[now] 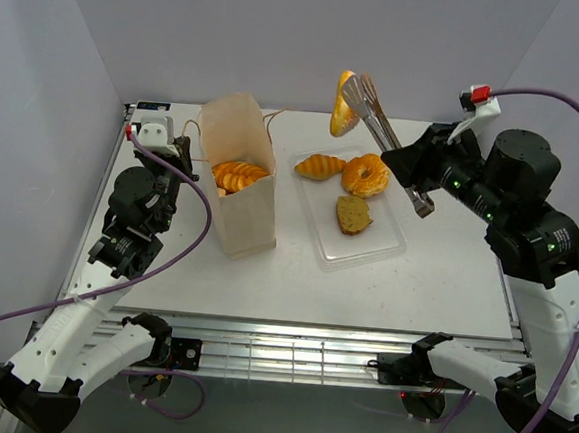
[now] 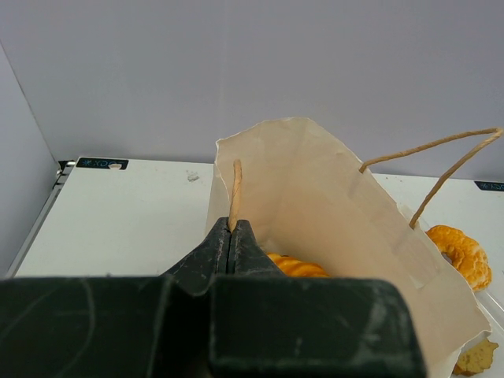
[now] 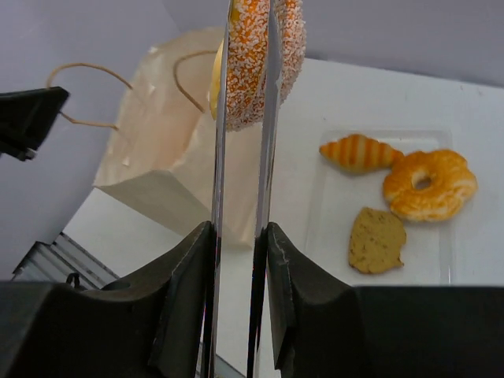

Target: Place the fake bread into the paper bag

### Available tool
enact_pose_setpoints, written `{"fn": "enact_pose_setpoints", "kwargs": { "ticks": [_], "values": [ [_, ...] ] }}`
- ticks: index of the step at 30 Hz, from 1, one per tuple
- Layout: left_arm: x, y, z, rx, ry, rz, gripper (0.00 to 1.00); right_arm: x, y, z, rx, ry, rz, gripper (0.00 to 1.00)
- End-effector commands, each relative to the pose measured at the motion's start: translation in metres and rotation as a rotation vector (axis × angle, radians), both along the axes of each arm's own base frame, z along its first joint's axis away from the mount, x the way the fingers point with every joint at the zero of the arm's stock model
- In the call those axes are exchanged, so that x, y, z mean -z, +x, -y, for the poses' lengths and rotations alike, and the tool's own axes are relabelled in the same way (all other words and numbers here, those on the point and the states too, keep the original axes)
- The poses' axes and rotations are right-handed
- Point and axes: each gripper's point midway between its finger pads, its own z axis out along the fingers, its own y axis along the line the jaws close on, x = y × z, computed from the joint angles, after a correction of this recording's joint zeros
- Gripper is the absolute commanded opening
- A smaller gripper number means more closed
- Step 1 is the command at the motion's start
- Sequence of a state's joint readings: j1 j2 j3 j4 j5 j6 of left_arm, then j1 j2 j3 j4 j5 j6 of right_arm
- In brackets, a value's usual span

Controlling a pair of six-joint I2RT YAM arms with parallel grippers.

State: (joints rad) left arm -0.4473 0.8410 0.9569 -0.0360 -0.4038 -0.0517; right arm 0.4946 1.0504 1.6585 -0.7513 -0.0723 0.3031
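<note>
A sugar-dusted orange pastry (image 1: 345, 104) is held aloft between the tips of metal tongs (image 1: 377, 123). The tongs are themselves clamped by the right gripper (image 1: 411, 169), whose fingers (image 3: 193, 276) are pressed in against the two steel arms. The piece is suspended above the table (image 1: 445, 279), off the far end of the clear plastic tray (image 1: 379, 246) and to the right of the paper bag (image 1: 240, 213). The bag is stood upright on the table's left side with its mouth open, and orange pastries (image 1: 241, 176) are already lodged inside. It is gripped at its left handle by the left gripper (image 2: 231, 236), whose jaws are closed tight where the string runs down between them. Three more pieces are seen lying in the tray: a striped croissant (image 1: 320, 167), a golden ring (image 1: 366, 174) just beside it, and a yellowish-tan slice (image 1: 353, 215) nearer the arms.
</note>
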Motion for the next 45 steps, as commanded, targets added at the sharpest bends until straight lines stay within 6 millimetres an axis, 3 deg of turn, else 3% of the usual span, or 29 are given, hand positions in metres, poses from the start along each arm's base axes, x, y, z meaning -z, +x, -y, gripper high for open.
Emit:
{"fn": "enact_pose_setpoints", "kwargs": {
  "ticks": [1,5,8,13,16,18,19,23,24,25,29,39,45],
  "values": [
    [-0.003,-0.002,0.000,0.004,-0.006,0.014,0.00,-0.053,-0.006,-0.034,-0.196,0.034,0.154,0.08],
    [-0.001,-0.001,0.001,0.002,0.000,0.005,0.00,-0.054,-0.011,-0.097,-0.352,0.004,0.175,0.08],
    [0.000,0.000,0.000,-0.004,0.003,0.004,0.00,-0.051,-0.010,-0.130,-0.385,-0.032,0.185,0.08],
    [-0.002,-0.001,-0.003,-0.015,0.003,0.009,0.00,-0.037,-0.005,-0.161,-0.434,-0.046,0.172,0.08],
    [-0.003,-0.002,-0.004,-0.019,0.002,0.013,0.00,-0.014,-0.002,-0.174,-0.448,-0.080,0.139,0.08],
    [-0.004,-0.003,-0.004,-0.019,0.002,0.017,0.00,-0.004,-0.002,-0.177,-0.448,-0.092,0.126,0.08],
    [-0.004,-0.003,-0.005,-0.020,0.002,0.017,0.00,0.012,-0.001,-0.179,-0.452,-0.111,0.102,0.08],
    [-0.005,-0.004,-0.004,-0.019,-0.001,0.020,0.00,0.028,-0.006,-0.180,-0.460,-0.122,0.074,0.10],
    [-0.005,-0.004,-0.004,-0.019,-0.001,0.020,0.00,0.031,-0.008,-0.181,-0.465,-0.124,0.065,0.15],
    [-0.005,-0.003,-0.004,-0.019,0.001,0.018,0.00,0.037,-0.011,-0.182,-0.478,-0.130,0.053,0.32],
    [-0.004,-0.003,-0.003,-0.014,0.003,0.016,0.00,0.043,-0.015,-0.179,-0.464,-0.138,0.038,0.44],
    [-0.003,-0.002,-0.002,-0.011,0.003,0.013,0.00,0.018,-0.020,-0.168,-0.439,-0.093,0.072,0.58],
    [-0.002,-0.001,-0.003,-0.014,0.005,0.012,0.00,0.015,-0.023,-0.156,-0.402,-0.086,0.068,0.53]
  ]
}}
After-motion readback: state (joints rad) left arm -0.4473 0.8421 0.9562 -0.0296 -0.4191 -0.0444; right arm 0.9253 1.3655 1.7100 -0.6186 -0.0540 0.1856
